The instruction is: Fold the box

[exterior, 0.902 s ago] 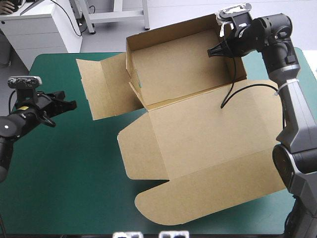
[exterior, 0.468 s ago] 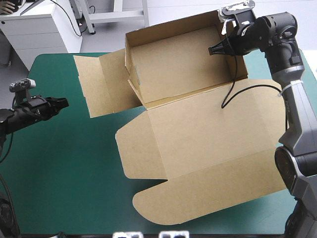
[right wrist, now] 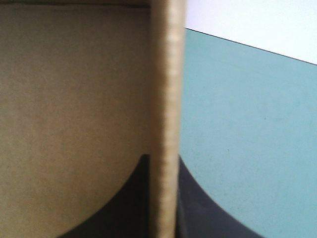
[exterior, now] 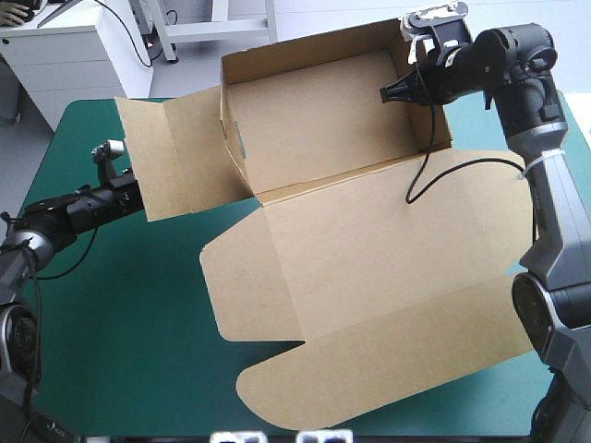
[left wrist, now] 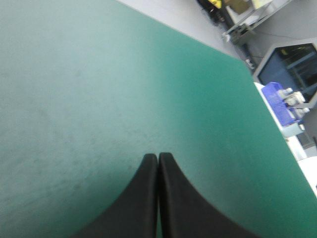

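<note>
The brown box stands as an open tray at the back of the table, its walls raised and its lid lying flat toward the front. A side flap sticks out to the left. My right gripper is shut on the tray's right wall near its top edge. In the right wrist view the board's edge runs between my right gripper. My left gripper is shut and empty, its tips under the side flap. The left wrist view shows my left gripper over bare teal-green cover.
The lid's front flap reaches close to the table's front edge. Bare teal-green cover lies front left. A white cabinet stands beyond the far left corner.
My left arm has swung in from the table's left side to under the side flap, and its fingers have stayed together. The box has shifted left with my right gripper on its wall.
</note>
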Controlling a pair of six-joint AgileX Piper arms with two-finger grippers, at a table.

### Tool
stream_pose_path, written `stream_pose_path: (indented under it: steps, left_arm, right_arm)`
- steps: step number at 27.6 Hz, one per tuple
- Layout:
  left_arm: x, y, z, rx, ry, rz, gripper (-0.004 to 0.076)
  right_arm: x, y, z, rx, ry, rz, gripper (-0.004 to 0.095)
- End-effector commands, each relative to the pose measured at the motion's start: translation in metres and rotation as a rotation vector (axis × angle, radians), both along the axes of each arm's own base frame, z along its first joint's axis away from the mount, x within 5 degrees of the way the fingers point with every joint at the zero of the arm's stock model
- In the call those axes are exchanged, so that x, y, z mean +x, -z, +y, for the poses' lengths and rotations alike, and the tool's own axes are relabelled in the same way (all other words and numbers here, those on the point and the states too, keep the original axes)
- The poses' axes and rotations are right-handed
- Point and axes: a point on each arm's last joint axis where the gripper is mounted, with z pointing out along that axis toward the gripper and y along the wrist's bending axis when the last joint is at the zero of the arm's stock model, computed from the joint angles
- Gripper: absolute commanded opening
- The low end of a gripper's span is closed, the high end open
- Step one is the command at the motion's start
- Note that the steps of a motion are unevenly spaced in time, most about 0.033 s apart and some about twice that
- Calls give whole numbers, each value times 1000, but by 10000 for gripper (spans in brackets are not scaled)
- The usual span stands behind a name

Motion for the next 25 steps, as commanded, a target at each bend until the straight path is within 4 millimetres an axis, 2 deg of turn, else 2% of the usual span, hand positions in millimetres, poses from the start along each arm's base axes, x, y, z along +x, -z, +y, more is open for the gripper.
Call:
stream_pose_path:
  steps: [1, 6, 14, 25]
  left_arm:
    - [2, -41, -20, -162, 27, -182, -8]
    - [-2, -60, -36, -212, 170, -268, -8]
    - [-10, -80, -48, -275, 328, -351, -8]
    - [-11, -103, -77, -328, 418, -338, -9]
  right_arm:
    - [-25, -33, -5, 45, -8, -83, -18]
    - [-17, -25, -4, 34, -13, -65, -18]
    - [-1, -9, 1, 34, -17, -44, -18]
    - [23, 21, 7, 7, -38, 25, -17]
